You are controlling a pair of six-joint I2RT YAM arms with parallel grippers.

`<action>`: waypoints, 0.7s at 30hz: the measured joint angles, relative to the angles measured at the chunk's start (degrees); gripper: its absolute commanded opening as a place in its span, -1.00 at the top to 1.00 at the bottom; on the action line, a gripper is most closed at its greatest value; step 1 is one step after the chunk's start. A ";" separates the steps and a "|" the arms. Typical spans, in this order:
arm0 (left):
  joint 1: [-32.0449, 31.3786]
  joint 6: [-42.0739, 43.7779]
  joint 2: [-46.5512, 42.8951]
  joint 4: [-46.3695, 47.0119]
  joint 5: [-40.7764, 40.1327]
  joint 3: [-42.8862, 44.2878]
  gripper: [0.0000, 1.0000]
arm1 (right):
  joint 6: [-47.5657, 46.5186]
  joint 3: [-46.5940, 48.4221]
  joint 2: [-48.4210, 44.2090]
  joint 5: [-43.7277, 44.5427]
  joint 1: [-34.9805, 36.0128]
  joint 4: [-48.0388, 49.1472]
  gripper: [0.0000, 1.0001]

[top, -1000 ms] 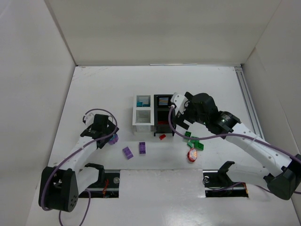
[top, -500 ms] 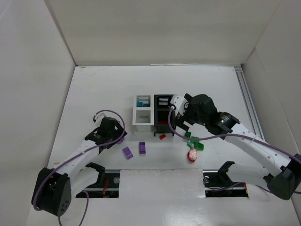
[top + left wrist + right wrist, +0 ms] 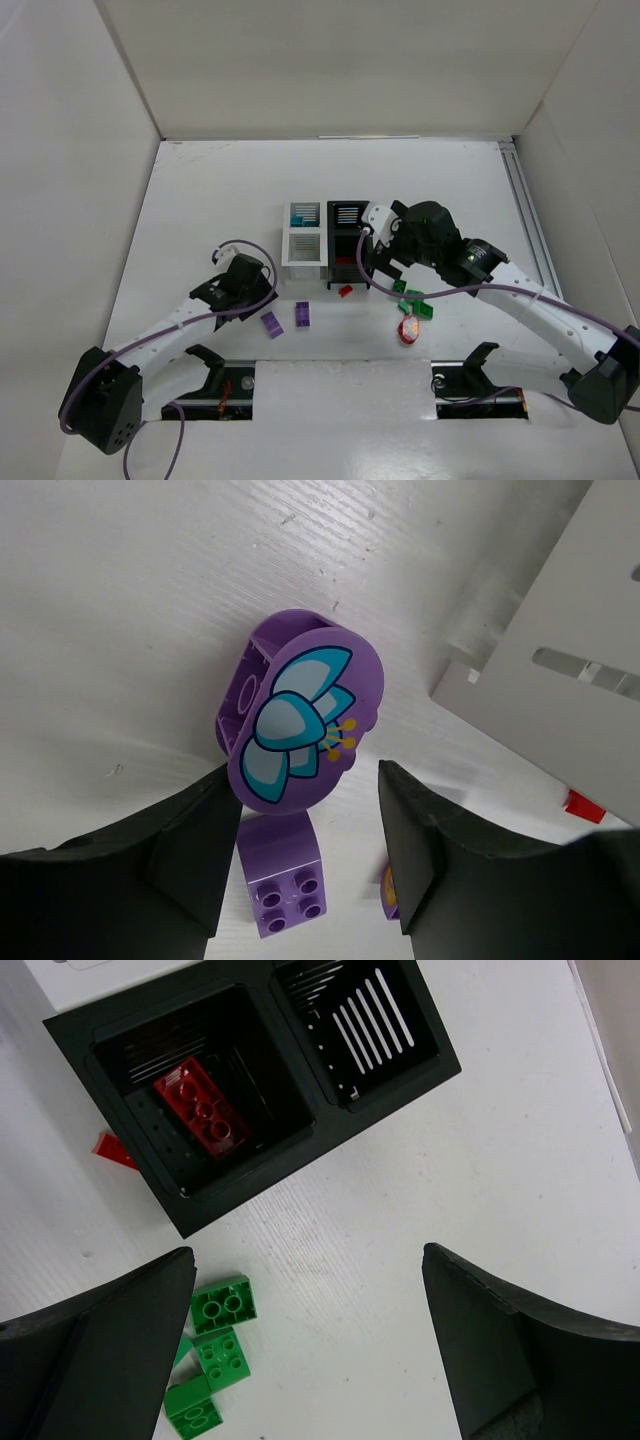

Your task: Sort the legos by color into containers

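My left gripper [image 3: 257, 291] [image 3: 305, 772] is part open around a purple rounded lego with a teal flower print [image 3: 300, 725], on the table. Below it lies a purple brick [image 3: 280, 872] [image 3: 271, 324]; a second purple brick [image 3: 302, 314] lies beside it. The containers form a 2x2 cluster: two white bins [image 3: 303, 248], one with teal pieces [image 3: 303, 214], and two black bins [image 3: 347, 214]. A red brick [image 3: 200, 1110] lies in the near black bin [image 3: 120, 1130]. My right gripper [image 3: 388, 266] [image 3: 308, 1260] is open and empty above bare table, next to green bricks [image 3: 222, 1310] [image 3: 410, 297].
A small red piece [image 3: 345, 291] [image 3: 112, 1148] lies on the table just in front of the black bin. A red-yellow roundish piece [image 3: 409, 330] lies near the green bricks. A white bin's corner [image 3: 560, 670] shows in the left wrist view. White walls enclose the table.
My left arm has moved right, toward the bins and the purple bricks, with the purple flower lego between its fingers. The right arm has barely moved.
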 measured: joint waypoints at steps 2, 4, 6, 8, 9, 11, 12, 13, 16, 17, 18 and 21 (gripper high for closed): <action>-0.02 -0.59 0.04 -0.61 -0.42 0.07 -0.03 | 0.00 0.00 0.00 0.00 0.00 0.00 -0.99; -0.04 -1.05 0.15 -1.42 -1.18 0.28 -0.03 | 0.00 0.00 0.00 -0.04 0.00 0.00 -0.99; -0.04 -1.46 0.79 -2.60 -2.16 0.98 -0.19 | 0.00 0.00 0.00 -0.07 0.00 0.00 -0.99; -0.04 -1.97 1.95 -3.43 -3.50 2.05 -0.30 | 0.00 0.00 0.00 -0.09 0.00 0.00 -0.99; -0.04 -2.23 2.73 -3.72 -4.11 2.64 -0.30 | 0.00 0.00 0.00 -0.09 0.00 0.00 -0.99; -0.04 -2.60 4.74 -4.46 -5.25 3.89 -0.12 | 0.00 0.00 0.00 -0.09 0.00 0.00 -0.99; -0.04 -2.64 5.77 -4.48 -5.70 4.33 -0.05 | 0.00 0.00 0.00 -0.04 0.00 0.00 -0.99; -0.04 -2.58 6.82 -4.57 -6.08 4.76 0.08 | 0.00 0.00 0.00 -0.02 0.00 0.00 -0.99; -0.04 -2.23 9.07 -4.04 -6.56 6.14 0.33 | 0.00 0.00 0.00 0.09 0.00 0.00 -0.99; -0.04 -2.05 9.57 -3.61 -6.60 6.36 0.43 | 0.00 0.00 0.00 0.09 0.00 0.00 -0.99; -0.04 -1.99 9.97 -3.43 -6.67 6.56 0.44 | 0.00 0.00 0.00 0.11 0.00 0.00 -0.99; -0.52 -1.97 10.16 -3.61 -6.78 6.93 0.44 | 0.00 0.00 0.00 0.11 0.00 0.00 -0.99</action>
